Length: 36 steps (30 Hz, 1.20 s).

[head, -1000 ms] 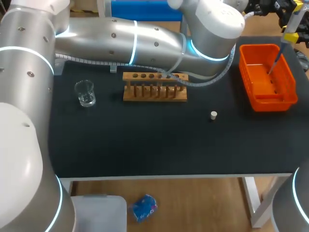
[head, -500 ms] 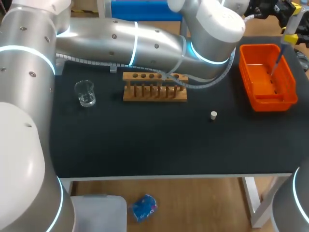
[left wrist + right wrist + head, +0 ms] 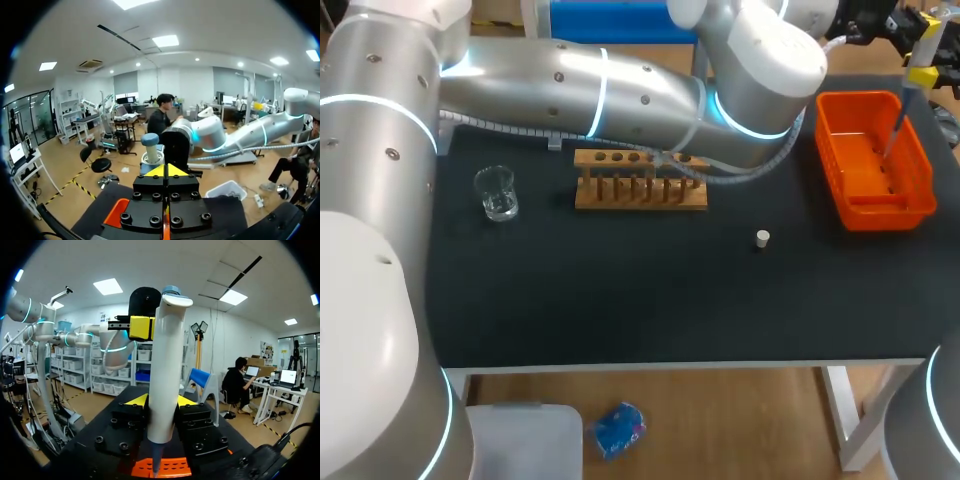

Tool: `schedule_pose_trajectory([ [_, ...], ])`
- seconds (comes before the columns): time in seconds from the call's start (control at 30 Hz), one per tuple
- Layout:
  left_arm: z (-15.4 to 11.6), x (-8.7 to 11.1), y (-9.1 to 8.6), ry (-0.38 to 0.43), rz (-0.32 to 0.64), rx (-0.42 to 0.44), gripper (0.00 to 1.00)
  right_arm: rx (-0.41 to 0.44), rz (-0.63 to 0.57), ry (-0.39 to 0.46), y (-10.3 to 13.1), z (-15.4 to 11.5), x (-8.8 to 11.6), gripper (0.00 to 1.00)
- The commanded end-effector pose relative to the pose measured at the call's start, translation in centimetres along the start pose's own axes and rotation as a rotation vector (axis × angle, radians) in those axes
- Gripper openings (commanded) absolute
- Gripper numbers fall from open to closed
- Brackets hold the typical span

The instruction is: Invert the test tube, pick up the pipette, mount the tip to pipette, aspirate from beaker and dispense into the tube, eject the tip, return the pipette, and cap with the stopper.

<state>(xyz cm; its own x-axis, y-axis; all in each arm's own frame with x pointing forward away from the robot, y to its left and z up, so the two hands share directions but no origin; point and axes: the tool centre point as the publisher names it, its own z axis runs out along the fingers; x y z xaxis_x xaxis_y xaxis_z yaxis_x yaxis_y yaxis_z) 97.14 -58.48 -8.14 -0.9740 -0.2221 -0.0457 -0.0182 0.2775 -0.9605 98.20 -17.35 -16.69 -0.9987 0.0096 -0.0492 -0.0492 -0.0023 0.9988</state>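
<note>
My right gripper (image 3: 162,402) is shut on the white pipette (image 3: 163,370), holding it upright by its body. In the head view the pipette (image 3: 919,77) hangs at the far right, its thin lower end over the orange bin (image 3: 890,213). My left arm reaches across the table from the left. Its gripper (image 3: 166,170) is shut and empty, right at the pipette's blue-capped top (image 3: 149,140). The wooden tube rack (image 3: 640,182) stands mid-table, the glass beaker (image 3: 497,193) to its left. The small white stopper (image 3: 762,238) lies on the mat to the rack's right.
The black mat (image 3: 620,290) covers the table, and its front half is bare. My left arm's long silver links (image 3: 620,85) span the back of the table above the rack. The orange bin (image 3: 175,467) lies directly below the held pipette.
The pipette's lower end has swung slightly to the right over the bin, and my left arm has shifted a little. Both grippers hold the same state as before.
</note>
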Motion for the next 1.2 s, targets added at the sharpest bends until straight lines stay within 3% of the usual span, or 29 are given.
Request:
schedule_pose_trajectory([
  [0.03,-0.7,-0.1,-0.5,-0.001,0.012,0.564,0.0,0.001,-0.001,0.01,0.0,-0.2,-0.1,0.0],
  [0.43,-1.0,-1.1,-2.1,0.005,0.069,0.6,0.0,0.001,-0.001,0.01,0.0,-0.2,-0.1,0.0],
  [0.8,-0.4,-1.9,-1.7,0.008,0.057,0.596,0.0,0.001,-0.001,0.01,0.0,-0.2,-0.1,0.0],
  [1.2,-0.7,-1.1,-0.8,-0.004,0.028,0.6,0.0,0.001,-0.001,0.01,0.0,-0.2,-0.1,0.0],
])
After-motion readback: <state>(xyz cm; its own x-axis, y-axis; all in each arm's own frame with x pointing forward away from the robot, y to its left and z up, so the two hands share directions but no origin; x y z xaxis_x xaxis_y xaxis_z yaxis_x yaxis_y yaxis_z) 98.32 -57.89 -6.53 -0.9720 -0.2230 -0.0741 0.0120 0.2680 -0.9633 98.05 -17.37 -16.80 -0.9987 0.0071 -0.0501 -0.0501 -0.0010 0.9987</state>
